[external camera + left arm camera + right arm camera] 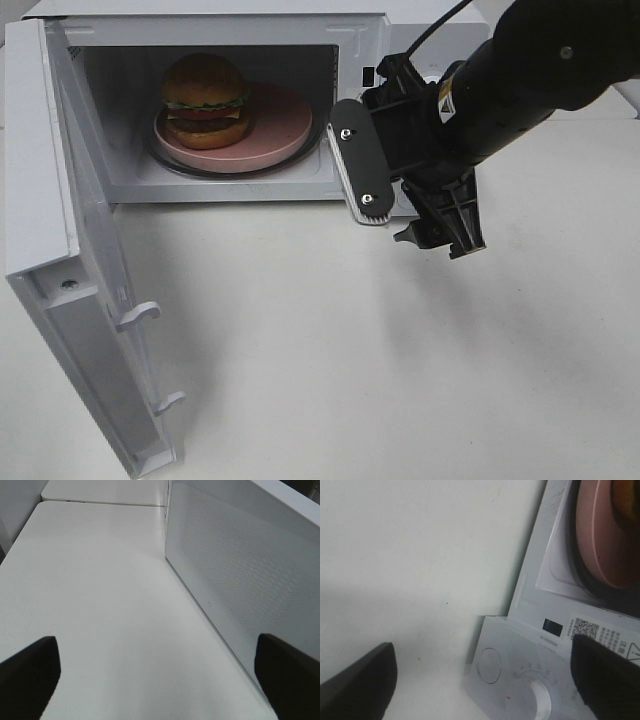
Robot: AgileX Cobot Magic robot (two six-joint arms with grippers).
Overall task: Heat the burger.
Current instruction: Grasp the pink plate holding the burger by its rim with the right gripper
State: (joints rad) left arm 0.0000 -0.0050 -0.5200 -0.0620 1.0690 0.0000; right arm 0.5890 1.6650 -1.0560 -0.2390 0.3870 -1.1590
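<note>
Jaws on both arms stand wide apart and grip nothing; the burger (205, 100) is in the microwave (130, 120).

Slanting down from the side, the right arm (520, 70) holds the right jaws in front of the control panel (510, 680), which shows in the gap between the fingers (360, 682). On its pink plate (275, 125) the burger sits inside the open cavity, beyond those jaws and apart from them. Over bare bench (100, 605) hover the left jaws, with the open door (240, 565) beside one finger; contact cannot be told.

White microwave (355, 40) on white table (400, 380) — door (95, 250) swung open, pink plate (275, 125) inside.
</note>
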